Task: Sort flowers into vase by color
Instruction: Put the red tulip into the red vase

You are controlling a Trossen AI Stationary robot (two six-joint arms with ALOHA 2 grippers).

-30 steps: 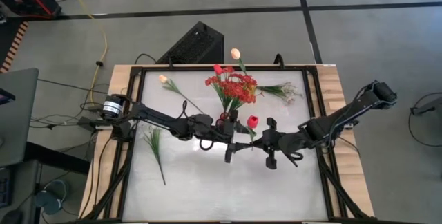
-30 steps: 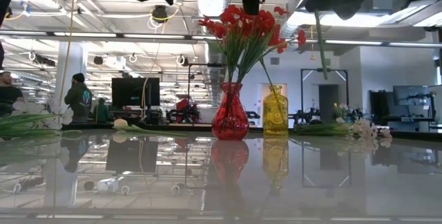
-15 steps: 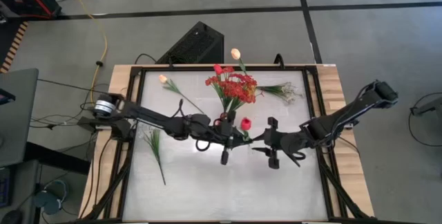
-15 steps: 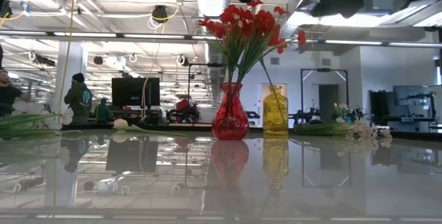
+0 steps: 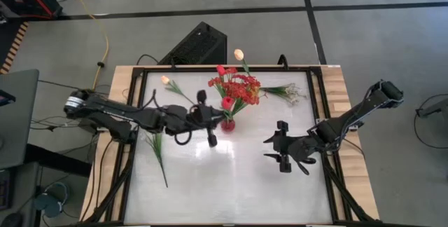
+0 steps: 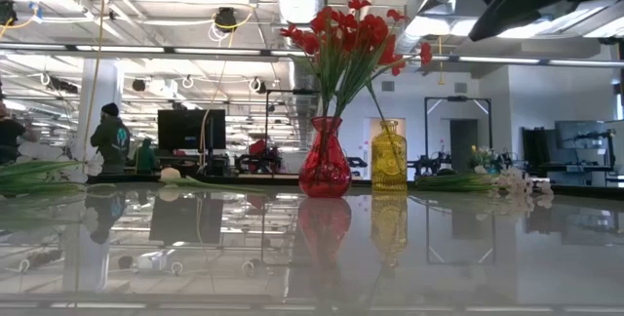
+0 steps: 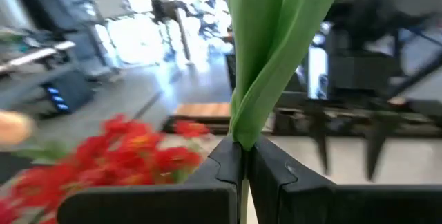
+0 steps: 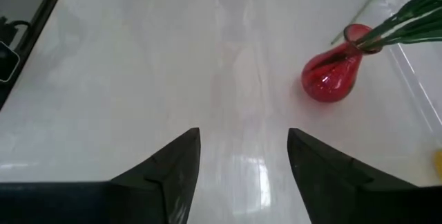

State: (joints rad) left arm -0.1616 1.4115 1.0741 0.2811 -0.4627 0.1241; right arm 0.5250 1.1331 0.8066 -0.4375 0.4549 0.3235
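Note:
My left gripper point(image 5: 213, 117) is shut on a red tulip point(image 5: 227, 102), held above the table beside the red vase point(image 5: 228, 124). The vase holds a bunch of small red blossoms point(image 5: 239, 87), which also show in the low view point(image 6: 346, 38) with the red vase point(image 6: 325, 165) and a yellow vase point(image 6: 389, 157). My right gripper point(image 5: 280, 148) is open and empty over the table's right half, and its wrist view shows the red vase point(image 8: 330, 77). One pale tulip point(image 5: 166, 80) point(image 5: 239, 54), a white sprig point(image 5: 290, 92) and a green sprig point(image 5: 157, 146) lie flat. My left gripper pinches the tulip's green stem and leaves point(image 7: 243, 131) between its two fingers. The fingers point(image 7: 224, 165) come from the table's left side. The tulip is lifted clear of the table, with its red head next to the red blossoms over the vase.
The two vases stand close together at the table's far middle. A dark frame point(image 5: 137, 87) runs around the white tabletop. A black box point(image 5: 196, 45) sits on the floor beyond the far edge. People and screens show in the room behind, in the low view.
My left gripper has carried the red tulip from the table's middle toward the far and left, up to the red vase and its blossoms. My right gripper has drawn back a little toward the table's right and near edges, apart from the left gripper.

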